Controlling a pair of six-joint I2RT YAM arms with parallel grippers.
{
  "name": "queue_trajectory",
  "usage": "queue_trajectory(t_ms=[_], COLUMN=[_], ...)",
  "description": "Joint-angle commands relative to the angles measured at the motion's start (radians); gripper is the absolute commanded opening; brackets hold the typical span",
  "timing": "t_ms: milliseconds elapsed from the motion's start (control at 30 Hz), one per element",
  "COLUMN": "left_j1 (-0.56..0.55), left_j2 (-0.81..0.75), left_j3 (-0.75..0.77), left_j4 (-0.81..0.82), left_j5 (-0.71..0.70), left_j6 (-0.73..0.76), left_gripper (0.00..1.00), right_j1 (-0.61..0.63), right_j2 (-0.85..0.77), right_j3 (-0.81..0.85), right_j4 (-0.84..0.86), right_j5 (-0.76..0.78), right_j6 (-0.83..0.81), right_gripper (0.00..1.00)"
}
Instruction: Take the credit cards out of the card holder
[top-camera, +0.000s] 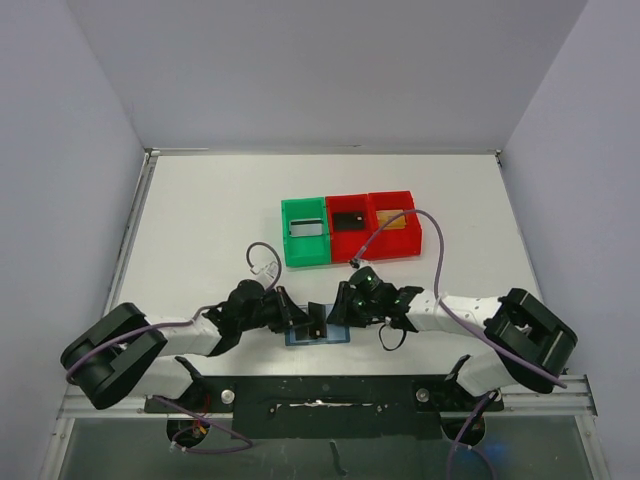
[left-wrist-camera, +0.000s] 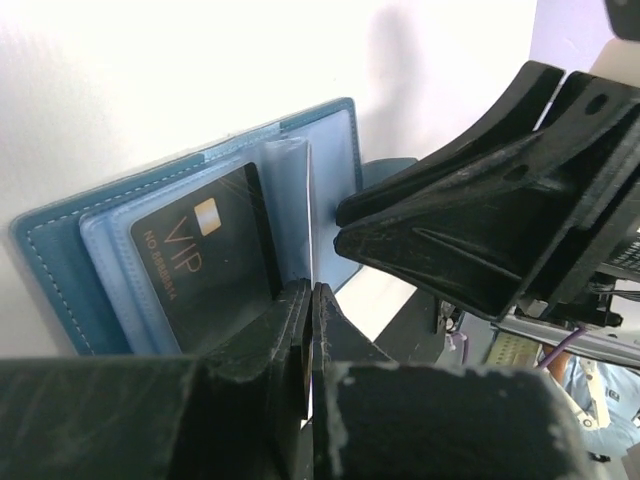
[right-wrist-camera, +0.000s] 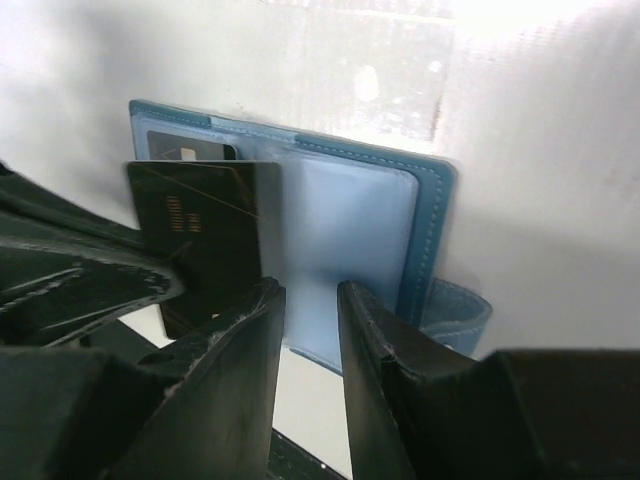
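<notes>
The card holder (left-wrist-camera: 60, 270) is a light-blue bifold wallet lying open on the white table near the front edge (top-camera: 335, 335). My left gripper (left-wrist-camera: 312, 300) is shut on a dark credit card (right-wrist-camera: 205, 235), seen edge-on in its own view and held upright over the wallet's fold. A second dark card marked VIP (left-wrist-camera: 200, 260) sits in the wallet's clear sleeve. My right gripper (right-wrist-camera: 310, 290) is open with a narrow gap, its tips at the near edge of the empty light-blue panel (right-wrist-camera: 350, 220). The wallet's tab (right-wrist-camera: 455, 315) sticks out beside it.
A green bin (top-camera: 305, 232) and two red bins (top-camera: 350, 228) (top-camera: 395, 222) stand in a row behind the arms. A dark flat card (top-camera: 348, 220) lies in the middle bin. The two grippers (top-camera: 312, 325) (top-camera: 338, 305) are close together over the wallet.
</notes>
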Motion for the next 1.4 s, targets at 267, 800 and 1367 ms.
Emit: queue_trajectory(t_ms=[267,800,1367], left_j1=[0.049,0.092,0.100], left_j2=[-0.359,-0.644,-0.661], left_j3=[0.014,-0.018,-0.024], left_j4=[-0.329,-0.548,-0.484], left_j5=[-0.134,-0.265,-0.214], left_j6=[0.082,0.075,0.083], left_gripper=[0.00,0.00,0.00], right_j1=[-0.001,0.021,-0.005], right_j2=[-0.197,0.061,0.005], right_j3=[0.022,0.134,0.185], right_j4=[0.021,0.119,-0.138], right_j5=[0.041,-0.140,0.043], right_j6=[-0.068,-0.101,-0.220], right_gripper=[0.35,0.35,0.54])
